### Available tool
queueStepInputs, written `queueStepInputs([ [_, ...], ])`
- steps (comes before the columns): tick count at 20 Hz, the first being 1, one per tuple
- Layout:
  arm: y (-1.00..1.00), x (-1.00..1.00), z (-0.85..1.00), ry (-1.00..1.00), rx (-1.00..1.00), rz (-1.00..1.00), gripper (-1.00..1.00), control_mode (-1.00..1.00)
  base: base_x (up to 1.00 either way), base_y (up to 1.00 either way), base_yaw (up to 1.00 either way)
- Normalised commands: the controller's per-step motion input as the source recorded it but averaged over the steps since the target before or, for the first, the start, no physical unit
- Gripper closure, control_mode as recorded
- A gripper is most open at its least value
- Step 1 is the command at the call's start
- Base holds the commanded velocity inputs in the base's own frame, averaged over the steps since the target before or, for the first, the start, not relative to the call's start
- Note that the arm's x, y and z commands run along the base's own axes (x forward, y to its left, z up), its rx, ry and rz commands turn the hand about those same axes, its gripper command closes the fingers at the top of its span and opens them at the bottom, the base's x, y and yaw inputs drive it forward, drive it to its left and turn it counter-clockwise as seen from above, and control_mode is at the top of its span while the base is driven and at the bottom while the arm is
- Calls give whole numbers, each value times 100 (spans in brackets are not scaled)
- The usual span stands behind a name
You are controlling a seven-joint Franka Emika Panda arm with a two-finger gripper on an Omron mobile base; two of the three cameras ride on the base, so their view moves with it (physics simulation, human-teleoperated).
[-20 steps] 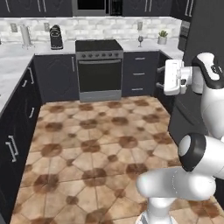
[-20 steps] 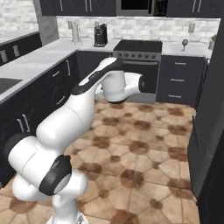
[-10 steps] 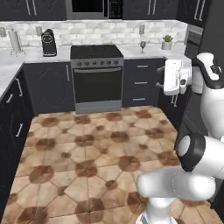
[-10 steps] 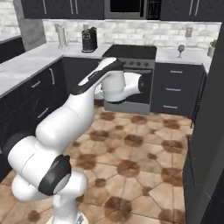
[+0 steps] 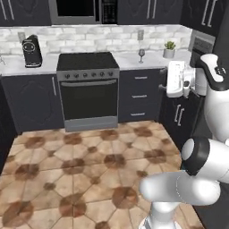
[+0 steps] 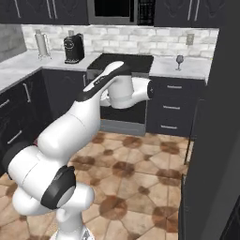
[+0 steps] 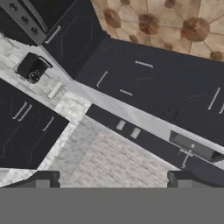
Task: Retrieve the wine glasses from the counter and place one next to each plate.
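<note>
One wine glass (image 5: 141,54) stands upright on the marble counter (image 5: 129,61) to the right of the stove, also seen as the glass (image 6: 179,60) on the counter (image 6: 174,70) in the right base view. My gripper (image 5: 172,81) hangs in the air to the right of and nearer than the glass, well apart from it. In the hand view the gripper (image 7: 113,180) is open, its fingertips (image 7: 41,179) wide apart with nothing between them. The plates are out of view.
A black stove (image 5: 88,89) sits mid-counter, with a coffee machine (image 5: 32,50) to its left and a potted plant (image 5: 169,49) to the right of the glass. A paper towel holder (image 6: 43,46) stands far left. Dark cabinets (image 5: 141,96) line the walls; tiled floor (image 5: 89,165) lies in front.
The base has moved: the whole kitchen has slid left and come closer in both base views. The arm keeps its pose over the base and the gripper stays open.
</note>
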Motion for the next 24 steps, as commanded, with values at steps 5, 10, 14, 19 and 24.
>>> queueStepInputs([
  [5,0,0,0,0,0,0,-100,100,100,24,-32],
  [10,0,0,0,0,0,0,-100,100,100,68,-44],
  [14,0,0,0,0,0,0,-100,100,100,72,-45],
  [19,0,0,0,0,0,0,-100,100,100,72,-50],
  [24,0,0,0,0,0,0,-100,100,97,97,-36],
])
